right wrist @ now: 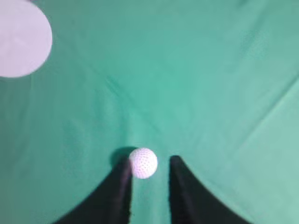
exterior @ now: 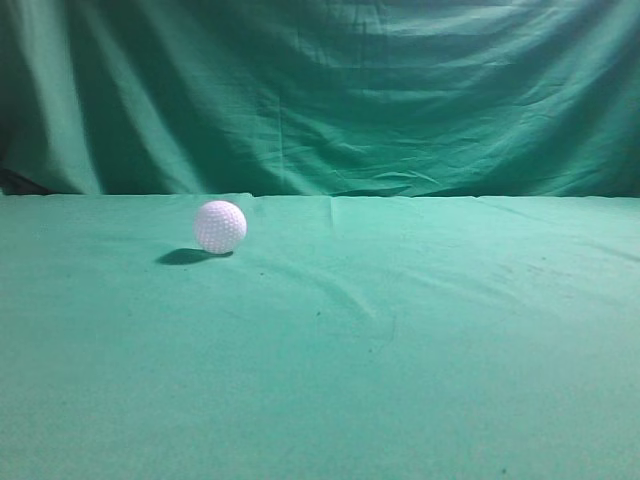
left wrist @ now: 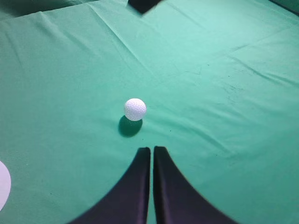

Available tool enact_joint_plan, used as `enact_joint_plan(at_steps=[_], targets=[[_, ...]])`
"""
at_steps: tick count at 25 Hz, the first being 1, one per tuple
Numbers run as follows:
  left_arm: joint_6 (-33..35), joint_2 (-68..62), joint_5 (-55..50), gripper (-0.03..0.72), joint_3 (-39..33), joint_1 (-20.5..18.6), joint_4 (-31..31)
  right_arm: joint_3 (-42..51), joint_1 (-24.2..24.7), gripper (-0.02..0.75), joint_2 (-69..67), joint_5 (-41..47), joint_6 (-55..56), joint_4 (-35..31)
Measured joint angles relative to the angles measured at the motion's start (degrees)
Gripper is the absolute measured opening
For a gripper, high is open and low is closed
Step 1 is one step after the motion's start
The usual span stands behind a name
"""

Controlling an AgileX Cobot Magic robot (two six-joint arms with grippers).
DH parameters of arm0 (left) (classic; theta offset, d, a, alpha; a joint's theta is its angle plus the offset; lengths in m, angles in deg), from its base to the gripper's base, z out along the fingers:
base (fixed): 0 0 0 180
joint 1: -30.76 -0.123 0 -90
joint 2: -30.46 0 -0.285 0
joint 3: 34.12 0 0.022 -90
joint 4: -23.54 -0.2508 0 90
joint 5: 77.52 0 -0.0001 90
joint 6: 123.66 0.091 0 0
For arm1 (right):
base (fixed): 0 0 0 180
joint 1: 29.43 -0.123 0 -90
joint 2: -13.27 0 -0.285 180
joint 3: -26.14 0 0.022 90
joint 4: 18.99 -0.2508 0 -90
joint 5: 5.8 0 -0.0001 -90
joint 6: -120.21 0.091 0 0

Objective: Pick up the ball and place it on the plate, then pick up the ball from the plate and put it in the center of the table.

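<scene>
Small round white dimpled ball (right wrist: 143, 163) on green cloth table (right wrist: 210, 93), btwn spread right gripper (right wrist: 150, 171) fingertips, nearer its left finger. Left gripper (left wrist: 152, 150) fingers together, ball just ahead.

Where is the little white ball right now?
The ball sits on the green table, left of the middle in the exterior view, just beyond the open right gripper.

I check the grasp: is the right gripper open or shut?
Open: the right gripper shows a gap between its fingers, with the ball at the left finger.
</scene>
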Motion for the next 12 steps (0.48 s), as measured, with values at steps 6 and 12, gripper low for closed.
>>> enact_joint_plan(at_steps=[6,12], targets=[[0.0,0.0,0.0,0.000,0.0,0.0,0.0,0.0,0.0,0.056,8.7,1.5,0.1,4.0],[0.7,2.4,0.3,0.000,-1.0,0.0,0.0,2.1,0.0,0.056,18.3,1.8,1.9,5.2]])
